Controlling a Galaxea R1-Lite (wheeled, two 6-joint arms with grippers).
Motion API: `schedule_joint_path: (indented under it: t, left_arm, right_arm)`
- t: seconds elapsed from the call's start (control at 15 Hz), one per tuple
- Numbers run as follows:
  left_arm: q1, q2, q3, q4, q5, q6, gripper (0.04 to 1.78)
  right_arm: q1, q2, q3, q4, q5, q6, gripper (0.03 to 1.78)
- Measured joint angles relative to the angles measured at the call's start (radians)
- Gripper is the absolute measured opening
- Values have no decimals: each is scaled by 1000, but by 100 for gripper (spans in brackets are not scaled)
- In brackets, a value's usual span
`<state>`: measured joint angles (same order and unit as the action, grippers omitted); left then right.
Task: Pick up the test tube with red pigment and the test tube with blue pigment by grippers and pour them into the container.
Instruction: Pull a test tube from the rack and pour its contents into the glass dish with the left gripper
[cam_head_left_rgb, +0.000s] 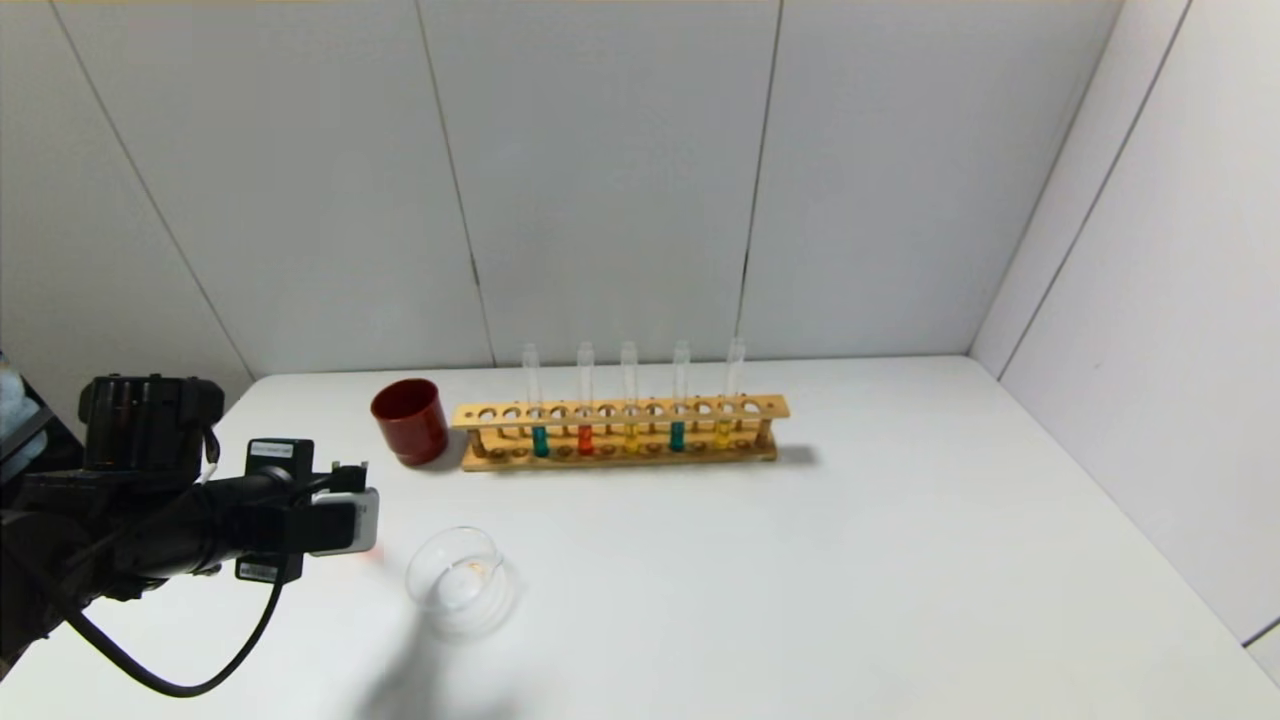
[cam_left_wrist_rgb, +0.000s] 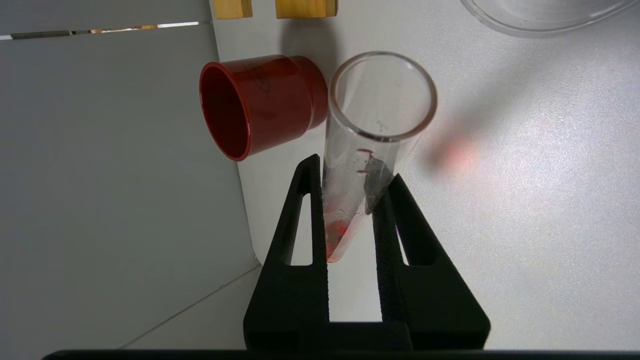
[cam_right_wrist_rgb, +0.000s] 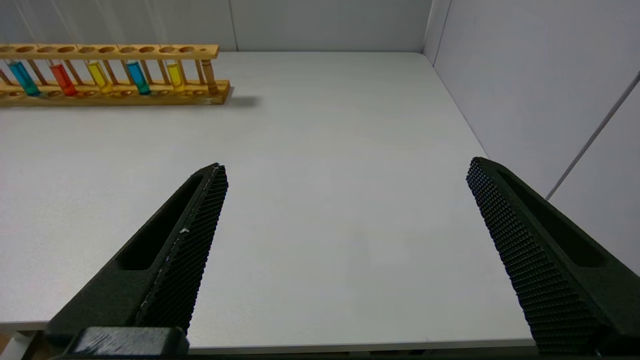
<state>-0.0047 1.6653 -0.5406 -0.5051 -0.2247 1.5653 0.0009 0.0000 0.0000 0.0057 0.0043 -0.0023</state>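
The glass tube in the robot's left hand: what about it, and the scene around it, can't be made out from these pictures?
- Head view: the tube and the left hand gripping it are hidden behind the arm's grey box.
- Left wrist view: the tube shows only red traces; the glass dish is cut off by the edge.
- Head view: whether the dish holds liquid is too faint to tell.
- Right hand: open, out of the head view.
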Motion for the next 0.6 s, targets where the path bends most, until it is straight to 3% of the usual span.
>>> schedule_joint_path:
  t: [0.6]
  left_arm:
    - [-59, 56, -26, -11, 66, 60, 32]
  right_arm:
    - [0, 0, 0, 0, 0, 0, 175]
